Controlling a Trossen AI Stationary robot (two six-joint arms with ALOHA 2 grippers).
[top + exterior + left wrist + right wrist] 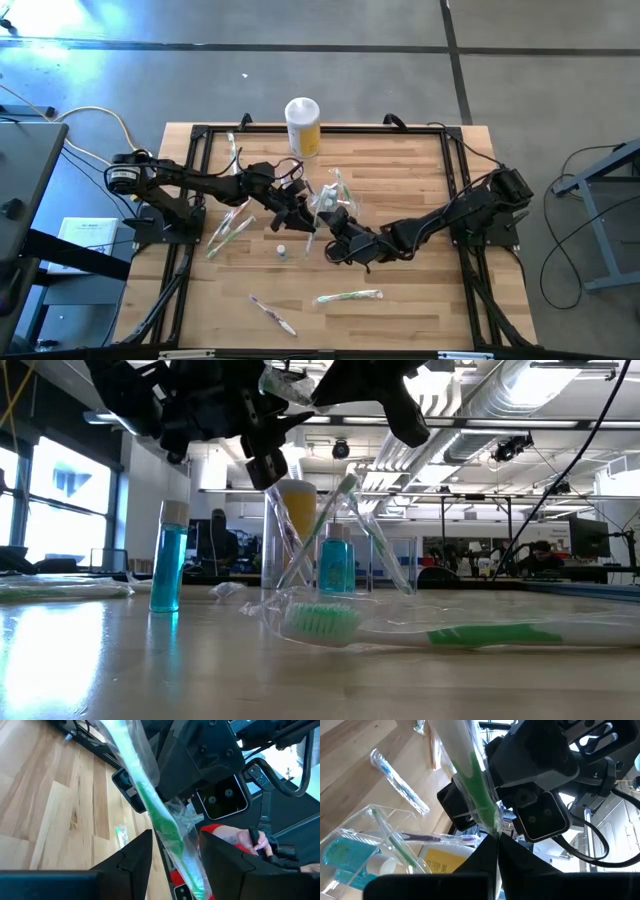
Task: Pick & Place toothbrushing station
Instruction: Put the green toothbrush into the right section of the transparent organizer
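From above, both dark arms meet mid-worktop over the small clear plastic holder (330, 200); only the right gripper (333, 243) grasps a green toothbrush in a clear wrapper (472, 775), right fingers clenched on its end, left fingers (131, 862) set around it. The low view shows a blue bottle (168, 568) and another wrapped green toothbrush (420, 630) lying on the pale wooden worktop (400, 310). The yellow white-topped canister's (303, 126) label seems unreadable

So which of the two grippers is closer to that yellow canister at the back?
Neither, clearly. The left gripper sits just in front of the yellow canister; the right gripper is beside it, about equally far from the canister.
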